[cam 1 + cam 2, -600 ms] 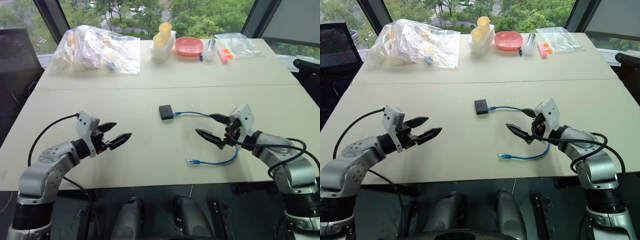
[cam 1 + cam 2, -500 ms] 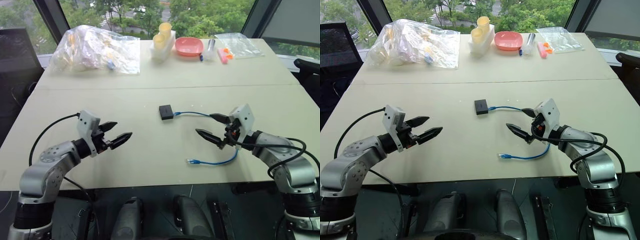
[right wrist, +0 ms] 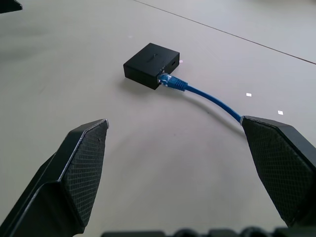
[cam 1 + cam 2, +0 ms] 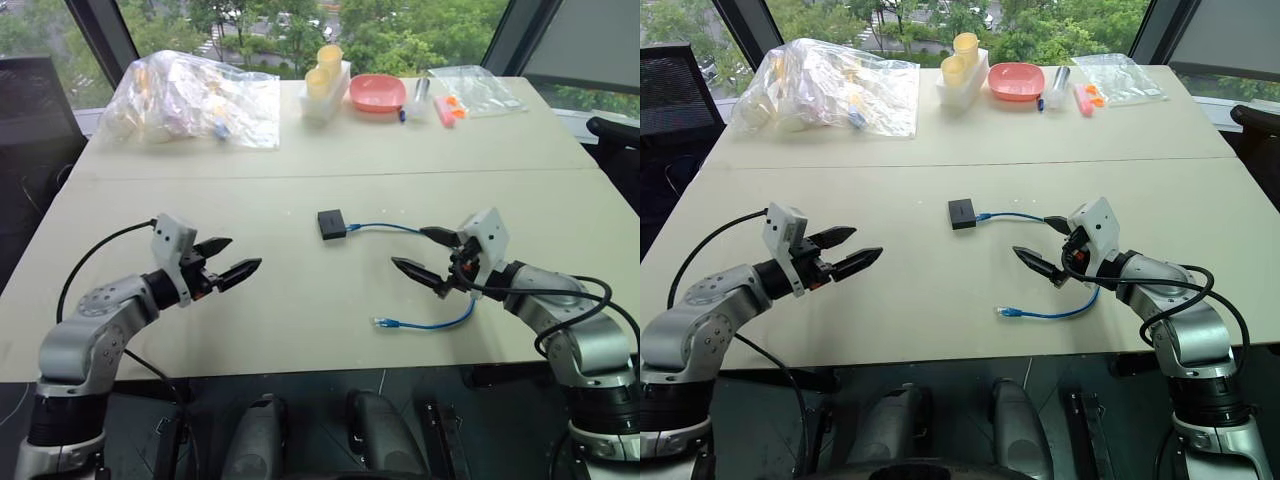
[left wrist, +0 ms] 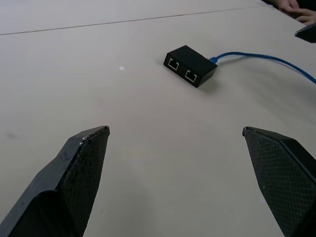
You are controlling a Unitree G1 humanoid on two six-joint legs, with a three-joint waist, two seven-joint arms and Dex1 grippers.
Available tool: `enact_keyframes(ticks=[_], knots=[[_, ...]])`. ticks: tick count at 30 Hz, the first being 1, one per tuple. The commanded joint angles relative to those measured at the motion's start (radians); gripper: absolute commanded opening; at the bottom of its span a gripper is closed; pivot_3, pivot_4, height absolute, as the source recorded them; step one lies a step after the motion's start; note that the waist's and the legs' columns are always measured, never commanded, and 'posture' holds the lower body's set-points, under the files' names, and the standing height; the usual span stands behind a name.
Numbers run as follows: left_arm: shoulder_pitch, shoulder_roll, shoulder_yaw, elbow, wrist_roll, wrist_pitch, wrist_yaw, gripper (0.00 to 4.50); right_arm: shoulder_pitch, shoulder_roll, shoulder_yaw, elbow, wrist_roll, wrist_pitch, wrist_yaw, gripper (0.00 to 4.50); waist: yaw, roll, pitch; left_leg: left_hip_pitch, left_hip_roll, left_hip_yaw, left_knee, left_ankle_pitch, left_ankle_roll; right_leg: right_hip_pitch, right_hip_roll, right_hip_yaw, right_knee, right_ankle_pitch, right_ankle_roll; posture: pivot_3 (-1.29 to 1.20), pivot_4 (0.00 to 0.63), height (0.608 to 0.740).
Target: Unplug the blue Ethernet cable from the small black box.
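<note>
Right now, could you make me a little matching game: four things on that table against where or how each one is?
1 small black box
2 blue Ethernet cable
3 pink bowl
4 left gripper

a far edge of the table, by the window
b open, empty, above the table
c mid-table, cable plugged in
d one plug lying loose at the near edge

1-c, 2-d, 3-a, 4-b

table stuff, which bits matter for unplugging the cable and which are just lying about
For the job:
- thin bright-blue Ethernet cable
- small flat matte-black box

Just lying about:
- crumpled clear plastic bag
- pink bowl
- yellow cups in white holder
</note>
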Motion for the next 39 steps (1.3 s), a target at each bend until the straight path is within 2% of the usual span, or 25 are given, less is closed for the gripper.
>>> enact_keyframes(ticks=[1, 5, 7, 10, 14, 18, 22, 25, 29, 32, 36, 37, 39], knots=[[-0.034, 0.043, -0.012, 0.019, 0.044, -0.049, -0.033, 4.48, -0.038, -0.011, -0.008, 0.016, -0.011, -0.049, 0.025, 4.50, -0.001, 0.000, 0.000, 0.000, 0.000, 0.000, 0.000, 0.000, 0.000, 0.000, 0.000, 0.000, 0.000, 0.000, 0.000, 0.00, 0.150, 0.740], [-0.112, 0.108, -0.072, 0.116, 0.116, -0.112, -0.116, 4.48, -0.133, -0.031, 0.050, 0.137, -0.072, -0.119, 0.095, 4.50, -0.001, 0.000, 0.000, 0.000, -0.001, 0.002, 0.001, 0.000, 0.000, 0.000, 0.001, 0.000, 0.001, 0.001, -0.001, 0.00, 0.150, 0.740], [-0.183, 0.160, -0.094, 0.181, 0.117, -0.122, -0.222, 4.48, -0.221, -0.033, 0.112, 0.242, -0.130, -0.184, 0.148, 4.50, -0.002, 0.000, 0.000, 0.001, -0.001, 0.002, 0.001, 0.000, 0.000, 0.000, 0.001, 0.000, 0.001, 0.001, -0.001, 0.00, 0.150, 0.740], [-0.253, 0.222, -0.126, 0.238, 0.106, -0.119, -0.357, 4.48, -0.332, -0.024, 0.166, 0.386, -0.186, -0.263, 0.203, 4.50, -0.005, 0.000, 0.001, 0.000, -0.001, 0.004, 0.001, 0.000, 0.000, -0.001, 0.001, 0.000, 0.001, 0.001, -0.001, 0.00, 0.150, 0.740], [-0.327, 0.285, -0.125, 0.299, 0.022, -0.038, -0.545, 4.48, -0.511, 0.010, 0.262, 0.685, -0.290, -0.426, 0.301, 4.50, -0.009, 0.000, 0.001, 0.000, -0.001, 0.005, -0.001, 0.000, 0.000, -0.002, 0.001, 0.000, 0.001, 0.000, 0.000, 0.00, 0.150, 0.740], [-0.360, 0.267, -0.121, 0.326, 0.030, -0.052, -0.554, 4.48, -0.690, 0.111, 0.296, 1.004, -0.344, -0.534, 0.350, 4.50, -0.011, 0.000, 0.001, 0.000, -0.001, 0.005, -0.001, 0.000, 0.000, -0.002, 0.001, 0.001, 0.002, 0.000, 0.000, 0.00, 0.150, 0.740], [-0.322, 0.240, -0.099, 0.263, 0.010, -0.028, -0.513, 4.48, -0.827, 0.205, 0.315, 1.300, -0.404, -0.615, 0.368, 4.50, -0.014, 0.000, 0.001, 0.000, -0.001, 0.005, 0.000, 0.000, 0.000, -0.002, 0.001, 0.001, 0.004, 0.000, 0.001, 0.00, 0.150, 0.740], [-0.265, 0.229, -0.074, 0.215, 0.001, -0.016, -0.476, 4.48, -0.891, 0.250, 0.348, 1.462, -0.491, -0.675, 0.307, 4.50, -0.018, 0.000, 0.001, 0.000, -0.001, 0.004, -0.001, 0.000, 0.000, -0.002, 0.001, 0.001, 0.005, 0.001, 0.001, 0.00, 0.150, 0.740], [-0.219, 0.223, -0.045, 0.173, -0.007, -0.003, -0.425, 4.48, -0.931, 0.288, 0.342, 1.562, -0.536, -0.666, 0.294, 4.50, -0.029, 0.000, 0.001, 0.000, -0.001, 0.003, -0.001, 0.000, 0.000, -0.001, 0.000, 0.001, 0.005, 0.001, 0.001, 0.00, 0.150, 0.740], [-0.181, 0.236, -0.012, 0.140, -0.009, 0.005, -0.396, 4.50, -0.931, 0.301, 0.351, 1.582, -0.564, -0.673, 0.338, 3.67, -0.033, 0.000, 0.001, 0.003, -0.001, 0.003, 0.000, 0.001, 0.000, 0.002, 0.000, 0.001, 0.005, 0.000, 0.001, 0.00, 0.150, 0.740], [-0.199, 0.238, -0.007, 0.172, 0.008, -0.012, -0.380, 4.50, -0.930, 0.314, 0.327, 1.576, -0.558, -0.692, 0.360, 1.60, -0.032, 0.000, 0.001, 0.005, -0.001, 0.001, 0.000, 0.001, -0.001, 0.005, 0.001, 0.000, 0.005, 0.001, 0.000, 0.00, 0.150, 0.740], [-0.213, 0.236, -0.011, 0.190, 0.014, -0.018, -0.381, 4.50, -0.928, 0.314, 0.329, 1.572, -0.566, -0.706, 0.356, 1.20, -0.032, 0.000, 0.001, 0.006, -0.001, 0.001, 0.001, 0.001, -0.001, 0.005, 0.001, 0.000, 0.005, 0.001, 0.000, 0.00, 0.150, 0.740], [-0.266, 0.225, -0.035, 0.251, 0.038, -0.045, -0.384, 4.50, -0.922, 0.295, 0.360, 1.554, -0.617, -0.779, 0.287, 0.21, -0.031, 0.000, 0.001, 0.006, -0.001, 0.001, 0.001, 0.002, -0.002, 0.005, 0.001, 0.000, 0.006, 0.001, 0.000, 0.00, 0.150, 0.740]])
